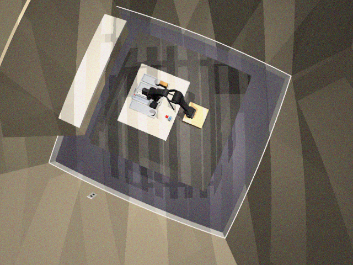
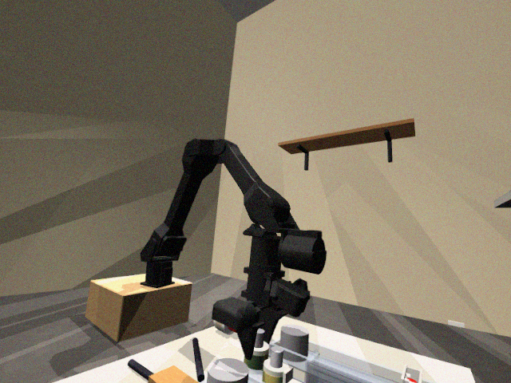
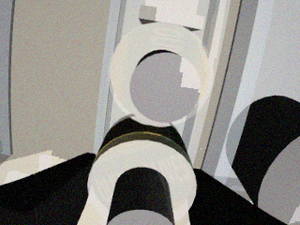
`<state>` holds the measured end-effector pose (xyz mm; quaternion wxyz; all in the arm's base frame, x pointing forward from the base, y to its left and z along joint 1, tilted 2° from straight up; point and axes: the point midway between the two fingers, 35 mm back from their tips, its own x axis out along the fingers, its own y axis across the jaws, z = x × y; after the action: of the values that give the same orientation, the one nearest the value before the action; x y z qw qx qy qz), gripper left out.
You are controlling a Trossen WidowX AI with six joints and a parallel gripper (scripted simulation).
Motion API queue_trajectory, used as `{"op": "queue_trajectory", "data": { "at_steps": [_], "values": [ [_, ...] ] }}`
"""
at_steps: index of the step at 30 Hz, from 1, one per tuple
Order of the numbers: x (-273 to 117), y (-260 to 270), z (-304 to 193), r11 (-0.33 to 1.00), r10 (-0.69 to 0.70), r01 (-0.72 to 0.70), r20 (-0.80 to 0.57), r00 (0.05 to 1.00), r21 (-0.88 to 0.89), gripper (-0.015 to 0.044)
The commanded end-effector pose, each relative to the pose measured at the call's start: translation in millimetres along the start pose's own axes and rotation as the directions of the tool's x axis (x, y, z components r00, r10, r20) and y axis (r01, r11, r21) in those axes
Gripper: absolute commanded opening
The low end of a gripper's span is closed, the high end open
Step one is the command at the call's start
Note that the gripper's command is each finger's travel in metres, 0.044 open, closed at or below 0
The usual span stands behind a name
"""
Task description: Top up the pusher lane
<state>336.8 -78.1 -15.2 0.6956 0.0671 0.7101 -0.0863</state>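
Between the fingertips (image 2: 259, 350): new jar (image 2: 255, 357) (image 3: 141, 173), gripped, fingers about half open. Just beyond, in the sprung lane (image 3: 114, 89): old jar (image 2: 273, 369) (image 3: 161, 75), seemingly touching or nearly so. Main risk: early release or sideways slip, letting the pusher snap forward and tip the row. Seating on the lane floor: cannot tell.

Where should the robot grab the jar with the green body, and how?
Probably by its upright round sides, below the knob, reaching down from above, as the gripper does. The green-bodied jar has another jar right beside it, so one finger on each side facing a lane wall looks best.
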Motion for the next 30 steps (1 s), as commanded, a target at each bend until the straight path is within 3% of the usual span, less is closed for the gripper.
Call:
{"op": "queue_trajectory", "data": {
  "at_steps": [1, 30],
  "values": [
    [-1.2, -0.6, 9.6, 1.0, -0.003, 0.003, 0.035, 0.999, -0.002, 0.0],
    [8.3, -0.6, 8.9, 1.0, -0.003, 0.003, 0.035, 0.999, -0.002, 0.0]
  ]
}}
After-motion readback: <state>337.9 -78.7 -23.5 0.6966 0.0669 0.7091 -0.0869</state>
